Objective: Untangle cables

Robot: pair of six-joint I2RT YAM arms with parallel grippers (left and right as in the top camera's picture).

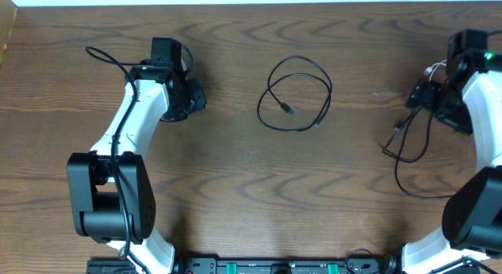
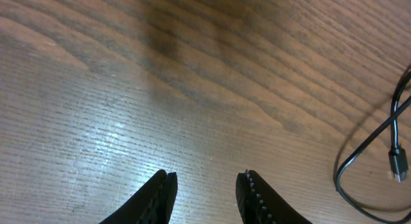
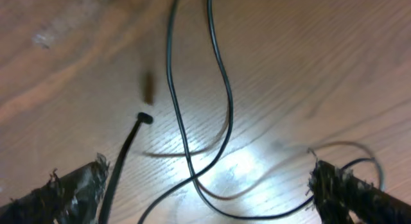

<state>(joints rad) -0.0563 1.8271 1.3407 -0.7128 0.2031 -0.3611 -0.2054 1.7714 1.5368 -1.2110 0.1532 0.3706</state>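
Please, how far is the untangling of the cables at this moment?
Done: one black cable lies alone in a loose loop at the centre of the table. In hand: nothing; the left gripper is open over bare wood, the right gripper open above crossing black strands. Left: separating those strands.

Left arm stretched forward, left gripper pointed down with jaws parted; right arm angled inward, right gripper spread wide, fingers far apart.

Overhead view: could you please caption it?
A loosely coiled black cable lies on the table between left arm and right arm.
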